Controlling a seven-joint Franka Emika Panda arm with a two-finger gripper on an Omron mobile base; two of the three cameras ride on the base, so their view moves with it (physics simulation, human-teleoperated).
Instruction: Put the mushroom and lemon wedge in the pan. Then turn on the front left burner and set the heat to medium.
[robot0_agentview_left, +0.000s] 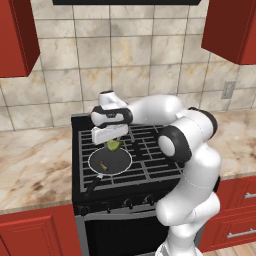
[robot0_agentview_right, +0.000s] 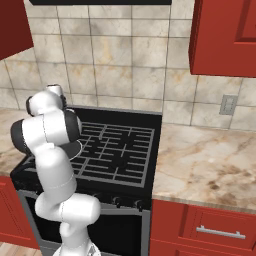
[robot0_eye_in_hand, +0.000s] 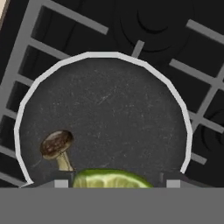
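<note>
Jaws pinching the lemon wedge (robot0_agentview_left: 114, 144), the gripper (robot0_agentview_left: 113, 142) hangs just above the pan (robot0_agentview_left: 95, 160) in the left base view. The pan sits on the front left burner of the stove (robot0_agentview_left: 150, 150), handle pointing toward the front edge, and the mushroom (robot0_agentview_left: 103, 164) lies inside it, so one ingredient is judged delivered and the second is poised for release over the pan.

From the right base view, the arm's white body blocks the pan, leaving a sliver of pale rim (robot0_agentview_right: 78, 148) beside the elbow; the control knobs (robot0_agentview_right: 116, 201) line the stove front, untouched as far as can be judged.

Seen from the hand view, the mushroom (robot0_eye_in_hand: 57, 146) rests low on the pan's dark floor (robot0_eye_in_hand: 113, 113), while the lemon wedge (robot0_eye_in_hand: 109, 179) fills the gap between the finger tips, held directly over the pan so it drops inside.
</note>
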